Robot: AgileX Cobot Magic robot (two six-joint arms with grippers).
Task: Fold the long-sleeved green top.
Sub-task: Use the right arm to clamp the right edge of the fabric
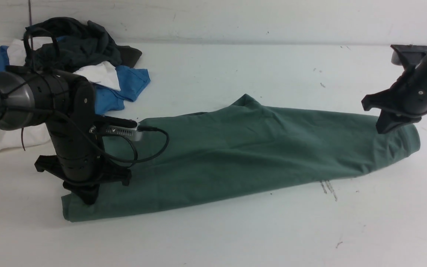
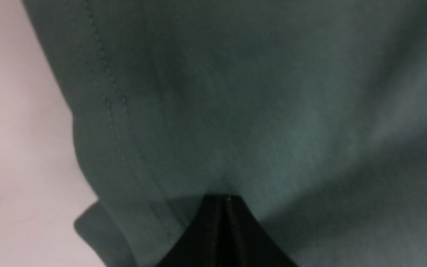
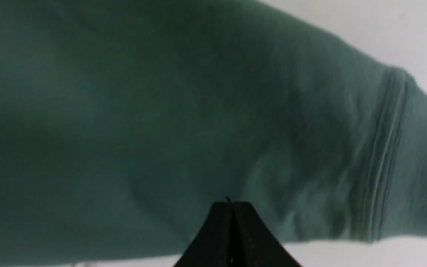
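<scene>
Green top (image 1: 235, 148) lies in a long folded band across the white table (image 1: 235, 233), a gripper at each end.
The left gripper (image 1: 87, 198) is closed, its tip on the band's left end beside a stitched hem. The right gripper (image 1: 384, 128) is also closed, at the banded right end. Whether either pinches cloth cannot be told. A pile of clothes (image 1: 87, 59) sits far left.

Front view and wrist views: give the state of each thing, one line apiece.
green long-sleeved top: folded into a long band, flat on the table.
left tool: shut, tip on the top's left end.
right tool: shut, tip at the top's banded right end.
pile of clothes: crumpled heap, far left.
</scene>
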